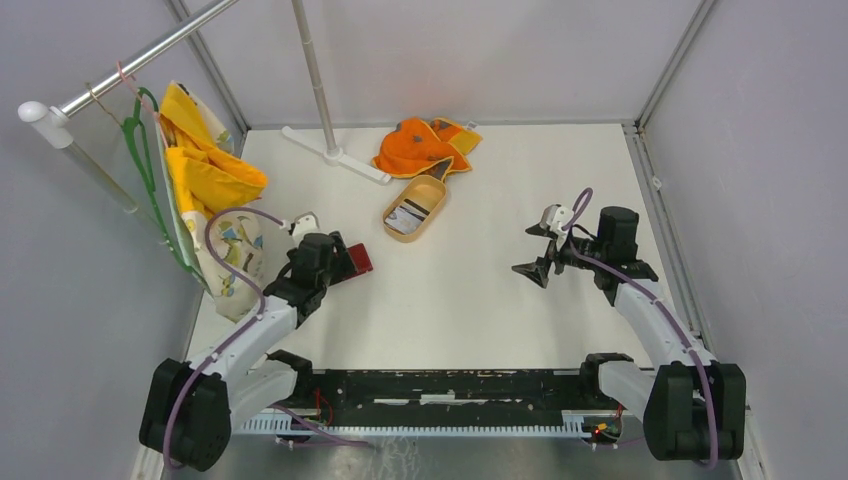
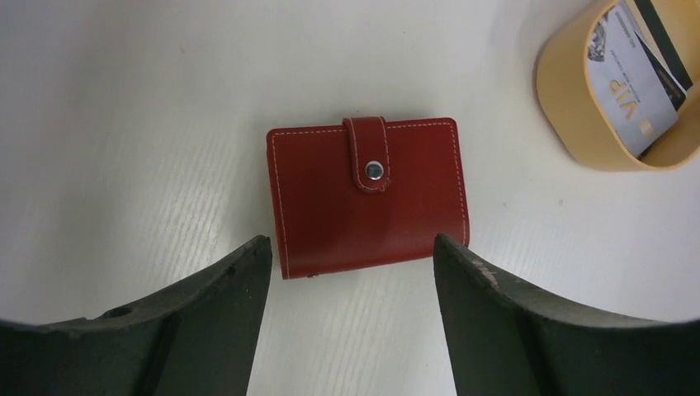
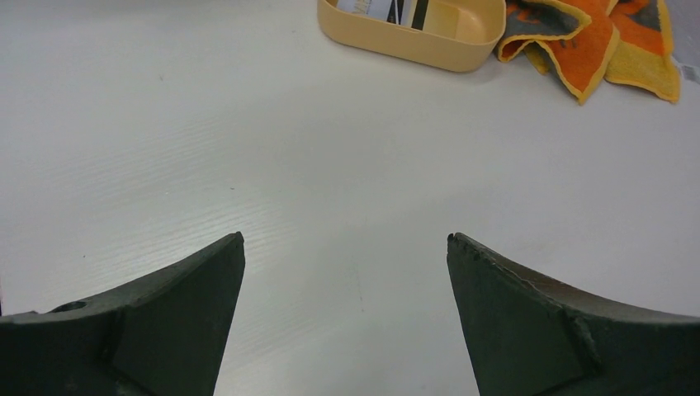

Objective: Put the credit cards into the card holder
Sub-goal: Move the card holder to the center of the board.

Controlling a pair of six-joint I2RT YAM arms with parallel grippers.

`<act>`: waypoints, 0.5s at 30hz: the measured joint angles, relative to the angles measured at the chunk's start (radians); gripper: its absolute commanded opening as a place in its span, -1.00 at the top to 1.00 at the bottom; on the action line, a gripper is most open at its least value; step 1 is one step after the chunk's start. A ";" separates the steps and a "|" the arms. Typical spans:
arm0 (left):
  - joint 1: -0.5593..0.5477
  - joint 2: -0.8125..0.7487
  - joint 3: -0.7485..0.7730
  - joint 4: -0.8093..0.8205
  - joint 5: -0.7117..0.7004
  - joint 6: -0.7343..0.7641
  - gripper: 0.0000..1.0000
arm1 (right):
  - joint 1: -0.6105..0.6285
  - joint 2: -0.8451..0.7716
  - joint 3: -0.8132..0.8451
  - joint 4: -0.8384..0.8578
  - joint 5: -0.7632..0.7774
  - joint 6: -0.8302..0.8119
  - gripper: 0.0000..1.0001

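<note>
L pincer [image 2: 351, 247] spread wide, holding nothing; red card holder [image 2: 330, 198] lies flat on counter [image 2: 124, 124] just ahead of its tips, snap tab shut. R pincer [image 3: 347, 241] also wide, over counter. Farther back, credit cards [image 2: 631, 91] sit in tan tray [image 2: 561, 99], w/ orange cloth [image 3: 594, 41] just beside it.

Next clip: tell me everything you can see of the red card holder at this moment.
The card holder is a small red wallet, leather-like, with pale stitching along its edges. It is folded shut, a tab with a silver snap closing it. It lies flat on the white table, left of centre, apart from the tan tray. The left hand is open over its near edge, a finger on either side; no contact shows.
</note>
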State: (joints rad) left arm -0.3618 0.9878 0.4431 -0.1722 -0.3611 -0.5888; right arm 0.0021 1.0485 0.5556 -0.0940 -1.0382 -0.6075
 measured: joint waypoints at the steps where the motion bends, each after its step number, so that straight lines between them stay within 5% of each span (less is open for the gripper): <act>1: 0.012 0.005 -0.004 0.008 0.005 -0.003 -0.43 | 0.008 0.004 0.000 0.000 0.001 -0.001 -0.96; 15: 0.114 0.152 -0.009 0.102 0.109 -0.021 -0.28 | 0.036 0.011 -0.004 -0.004 0.003 -0.008 -0.96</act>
State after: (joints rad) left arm -0.2481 1.1397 0.4343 -0.0704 -0.2523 -0.6102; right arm 0.0380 1.0595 0.5518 -0.0982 -1.0351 -0.6159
